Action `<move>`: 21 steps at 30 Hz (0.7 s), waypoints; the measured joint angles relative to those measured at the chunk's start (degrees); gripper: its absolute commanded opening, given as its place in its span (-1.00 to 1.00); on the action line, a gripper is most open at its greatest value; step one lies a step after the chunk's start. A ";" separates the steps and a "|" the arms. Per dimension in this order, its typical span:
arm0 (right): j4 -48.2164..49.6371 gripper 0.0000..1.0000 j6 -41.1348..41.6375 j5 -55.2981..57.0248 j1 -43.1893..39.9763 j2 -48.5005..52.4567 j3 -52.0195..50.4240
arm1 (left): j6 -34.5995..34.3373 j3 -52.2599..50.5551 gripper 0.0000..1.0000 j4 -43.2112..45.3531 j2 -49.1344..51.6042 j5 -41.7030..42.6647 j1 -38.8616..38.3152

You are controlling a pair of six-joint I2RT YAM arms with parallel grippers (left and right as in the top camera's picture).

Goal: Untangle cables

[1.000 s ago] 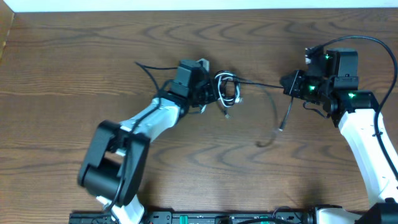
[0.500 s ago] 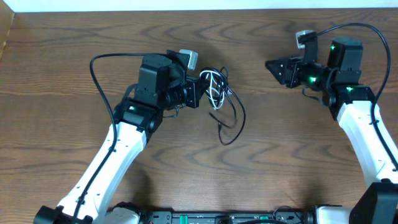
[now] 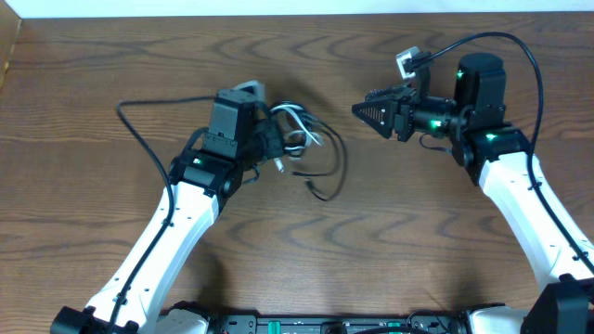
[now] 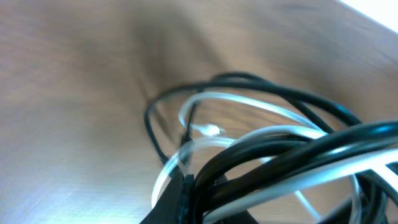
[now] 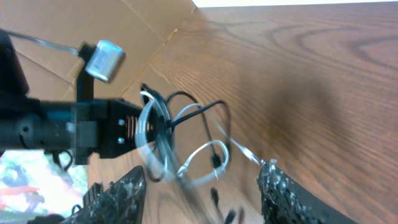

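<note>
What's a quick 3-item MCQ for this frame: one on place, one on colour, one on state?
1. Where is the cable bundle?
A. in the right gripper
B. at the left gripper
C. touching neither gripper

2. What colours are its cords?
A. red and blue
B. all yellow
C. black and white

3. How is the right gripper?
A. open, empty
B. shut on a cord
C. shut, empty

Key:
1 B: the left wrist view shows the cords bunched at its fingers.
2 C: both wrist views show black and white strands.
3 A: its fingers stand apart, short of the bundle.
</note>
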 measured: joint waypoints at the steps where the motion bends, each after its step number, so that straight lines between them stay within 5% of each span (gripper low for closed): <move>1: -0.15 0.12 0.55 1.09 0.92 -0.17 0.00 | -3.13 0.00 -0.85 -2.10 0.00 -4.17 0.00; 8: -3.32 -0.04 4.98 13.35 13.18 -0.39 0.02 | -20.85 0.00 -0.85 -6.32 0.00 -13.88 0.07; 14: -2.23 -0.29 9.22 24.06 19.56 1.53 0.02 | -37.35 0.00 -0.85 -6.58 0.00 -5.86 0.07; 21: 1.20 -0.40 10.43 28.15 22.36 5.55 0.02 | -42.40 -0.02 -0.85 -7.26 0.00 0.61 -0.46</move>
